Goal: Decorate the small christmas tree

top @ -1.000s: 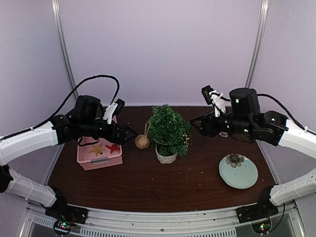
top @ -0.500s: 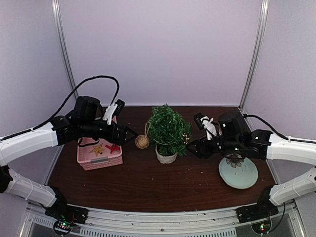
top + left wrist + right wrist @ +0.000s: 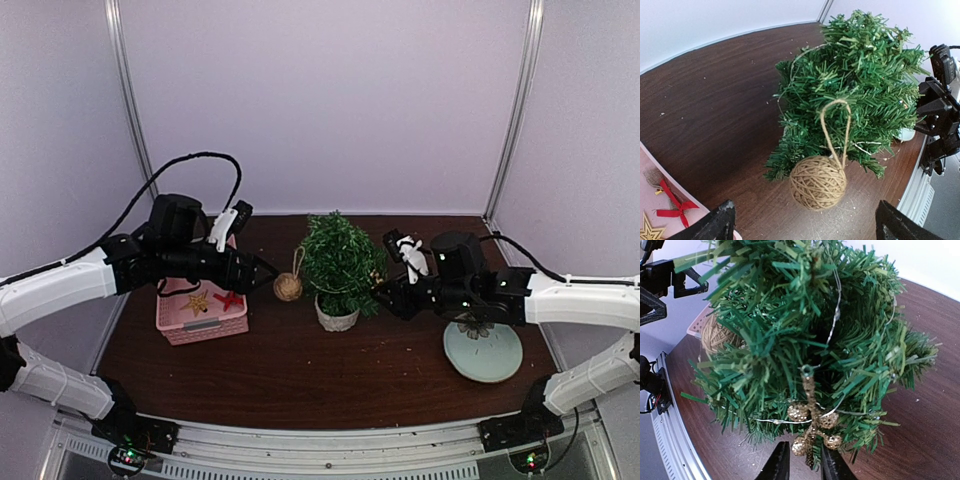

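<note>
The tree [image 3: 342,262] is dark green, threaded with a thin silvery wire, its pot [image 3: 337,319] white, and the table [image 3: 300,375] is dark brown with a faint wood grain. The twine ball [image 3: 818,182] is tan and the ornament [image 3: 812,426] is glittery gold. The basket [image 3: 205,322] is pink, its star [image 3: 195,301] gold and its bow [image 3: 229,298] red, while the plate [image 3: 500,365] is pale green with a dark flower ornament lying on it.
</note>
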`<control>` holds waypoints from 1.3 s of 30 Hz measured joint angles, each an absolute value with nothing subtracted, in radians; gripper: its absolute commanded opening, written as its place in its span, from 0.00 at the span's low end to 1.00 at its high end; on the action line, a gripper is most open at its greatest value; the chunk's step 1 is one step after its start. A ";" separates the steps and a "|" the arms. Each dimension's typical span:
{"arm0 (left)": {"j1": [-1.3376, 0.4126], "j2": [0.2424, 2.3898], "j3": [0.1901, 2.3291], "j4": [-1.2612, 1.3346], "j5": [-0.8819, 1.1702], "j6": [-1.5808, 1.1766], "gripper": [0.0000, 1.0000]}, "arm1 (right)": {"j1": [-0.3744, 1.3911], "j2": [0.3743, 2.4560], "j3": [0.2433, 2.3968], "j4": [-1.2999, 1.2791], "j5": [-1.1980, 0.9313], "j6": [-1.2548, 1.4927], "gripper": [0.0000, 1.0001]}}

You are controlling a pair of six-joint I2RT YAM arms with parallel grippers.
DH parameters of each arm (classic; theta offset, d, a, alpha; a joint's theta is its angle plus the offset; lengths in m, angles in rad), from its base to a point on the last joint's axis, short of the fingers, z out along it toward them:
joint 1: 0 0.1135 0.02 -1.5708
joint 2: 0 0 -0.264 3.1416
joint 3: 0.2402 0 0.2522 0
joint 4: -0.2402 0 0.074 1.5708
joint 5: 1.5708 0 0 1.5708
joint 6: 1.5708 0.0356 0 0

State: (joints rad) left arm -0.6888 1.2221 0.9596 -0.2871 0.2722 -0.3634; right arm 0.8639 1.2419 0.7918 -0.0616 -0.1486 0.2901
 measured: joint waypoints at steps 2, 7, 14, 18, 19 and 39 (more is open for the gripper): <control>-0.689 1.222 0.963 -0.287 0.272 -0.360 0.98 | 0.863 1.242 0.792 -0.055 -0.139 0.292 0.13; -0.689 1.222 0.973 -0.287 0.273 -0.356 0.98 | 0.863 1.234 0.792 -0.057 -0.128 0.282 0.03; -0.689 1.222 0.974 -0.287 0.273 -0.349 0.98 | 0.863 1.161 0.792 -0.105 -0.126 0.277 0.00; -0.689 1.222 0.977 -0.287 0.279 -0.344 0.97 | 0.863 1.115 0.792 -0.137 -0.123 0.266 0.00; -0.689 1.222 0.979 -0.288 0.282 -0.340 0.97 | 0.863 1.106 0.792 -0.147 -0.123 0.265 0.00; -0.689 1.229 1.028 -0.310 0.328 -0.282 0.97 | 0.863 1.271 0.929 -0.231 -0.158 0.243 0.00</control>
